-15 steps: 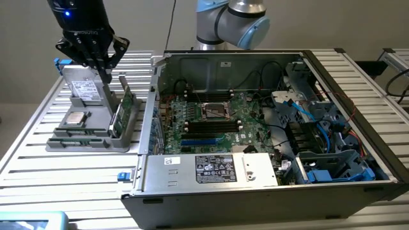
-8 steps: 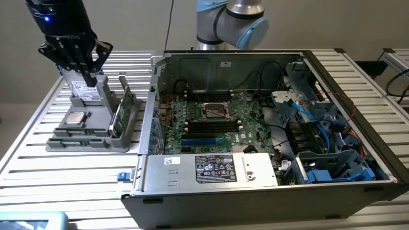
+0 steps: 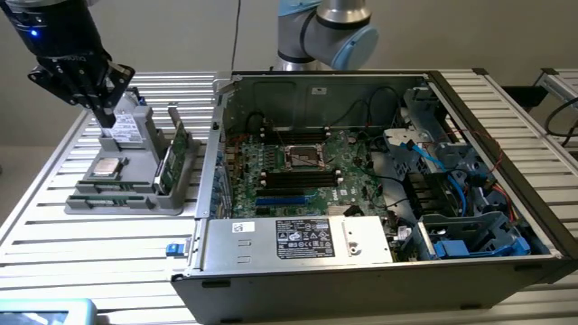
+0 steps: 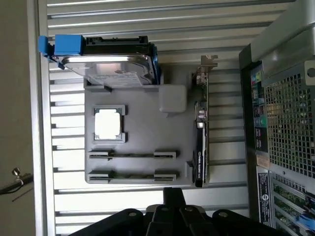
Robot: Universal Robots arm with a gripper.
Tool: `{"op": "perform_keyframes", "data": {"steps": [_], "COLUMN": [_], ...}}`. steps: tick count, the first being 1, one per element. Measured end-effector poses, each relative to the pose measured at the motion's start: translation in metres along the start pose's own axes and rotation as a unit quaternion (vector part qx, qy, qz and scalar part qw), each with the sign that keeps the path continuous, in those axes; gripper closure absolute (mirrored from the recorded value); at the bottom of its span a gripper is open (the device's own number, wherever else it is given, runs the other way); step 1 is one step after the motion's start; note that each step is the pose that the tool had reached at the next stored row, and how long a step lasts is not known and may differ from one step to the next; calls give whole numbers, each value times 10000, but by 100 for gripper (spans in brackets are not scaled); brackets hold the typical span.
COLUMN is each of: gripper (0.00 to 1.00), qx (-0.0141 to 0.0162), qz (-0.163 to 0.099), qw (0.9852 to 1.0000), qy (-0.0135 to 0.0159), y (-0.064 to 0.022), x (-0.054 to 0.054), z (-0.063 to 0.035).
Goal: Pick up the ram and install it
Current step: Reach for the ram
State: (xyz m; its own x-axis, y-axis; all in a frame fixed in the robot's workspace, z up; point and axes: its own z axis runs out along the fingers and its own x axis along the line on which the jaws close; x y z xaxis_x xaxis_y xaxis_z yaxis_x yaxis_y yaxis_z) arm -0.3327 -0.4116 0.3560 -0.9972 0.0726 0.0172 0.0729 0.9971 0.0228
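The ram seems to be the thin stick (image 4: 130, 175) standing edge-up in a narrow slot of the grey holder (image 3: 135, 184); it shows as a greenish strip (image 3: 110, 199) at the holder's front edge. A second like slot (image 4: 130, 155) lies beside it, and I cannot tell what it holds. My gripper (image 3: 108, 122) hangs above the holder's front end, near the narrow slots, shut with nothing between its fingers. In the wrist view the gripper (image 4: 172, 195) points down at the holder (image 4: 142, 128). The motherboard (image 3: 302, 169) lies open in the case, with black memory slots (image 3: 298, 178).
The holder also carries a silver processor chip (image 4: 108, 123), a blue-railed hard drive (image 4: 110, 61) and a broad green card (image 3: 179, 152) standing upright. The open computer case (image 3: 380, 203) fills the exterior view's right. Slatted table (image 3: 99, 237) surrounds them.
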Motion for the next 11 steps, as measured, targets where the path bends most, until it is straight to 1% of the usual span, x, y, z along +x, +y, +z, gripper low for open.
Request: {"op": "perform_keyframes", "data": {"steps": [3, 5, 7, 11], "gripper": [89, 89, 89, 89], "qx": [4, 6, 5, 6], "qz": [-2, -2, -2, -2], "qw": [10000, 10000, 10000, 10000], "qy": [-48, -68, -76, -76], "y": [-9, -15, -20, -24], "x": [97, 170, 231, 243], "z": [17, 32, 57, 130]}}
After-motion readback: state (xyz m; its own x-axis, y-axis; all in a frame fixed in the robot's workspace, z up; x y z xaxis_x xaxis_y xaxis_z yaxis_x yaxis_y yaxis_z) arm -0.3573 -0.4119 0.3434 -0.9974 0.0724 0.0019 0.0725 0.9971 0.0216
